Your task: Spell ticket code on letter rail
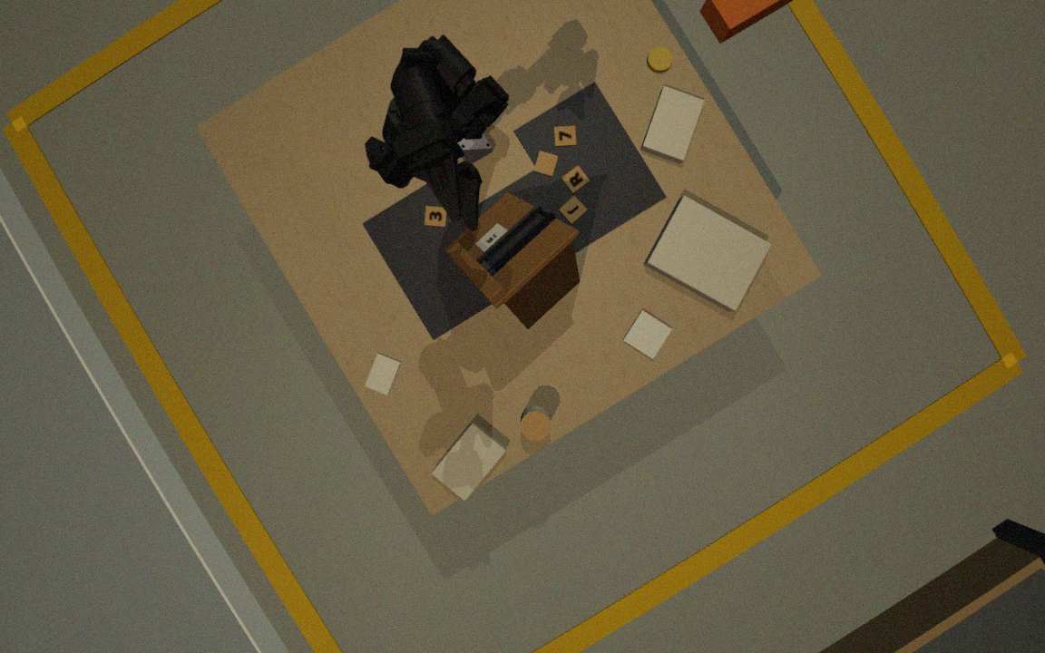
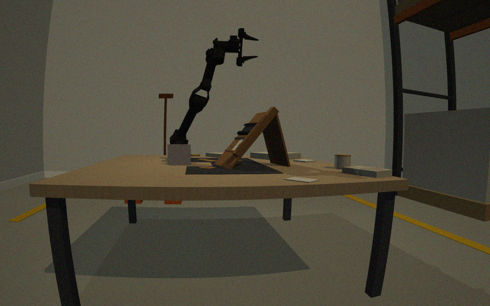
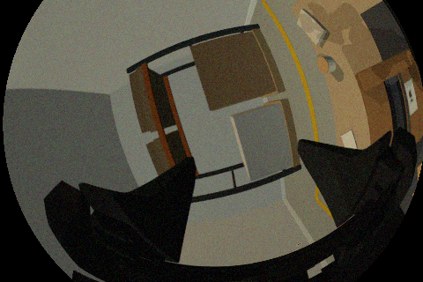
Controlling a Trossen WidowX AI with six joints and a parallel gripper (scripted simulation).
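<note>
The tilted wooden board (image 1: 540, 257) (image 2: 255, 131) (image 3: 378, 129) carries a dark rail (image 1: 516, 241) (image 3: 397, 101) and a white ticket (image 1: 491, 237) (image 3: 411, 97), whose print is too small to read. No tile shows in the rail. A tile marked 3 (image 1: 434, 216) lies left of the board. A tile marked 7 (image 1: 564, 135), a tile with no visible mark (image 1: 545, 163), a tile marked R (image 1: 575, 179) and a tile with an unclear hooked mark (image 1: 572, 209) lie on the other side. My gripper (image 2: 257, 48) (image 3: 249, 155) is open and empty, high above the board and pointing sideways.
Dark mats (image 1: 623, 174) lie under the tiles and board. Pale flat blocks (image 1: 708, 253) (image 1: 672, 123) (image 1: 469, 458), thin white pieces (image 1: 647, 334) (image 1: 383, 373), a cylinder (image 1: 535, 424) (image 2: 342, 161) and a yellow disc (image 1: 659, 59) stand around the counter.
</note>
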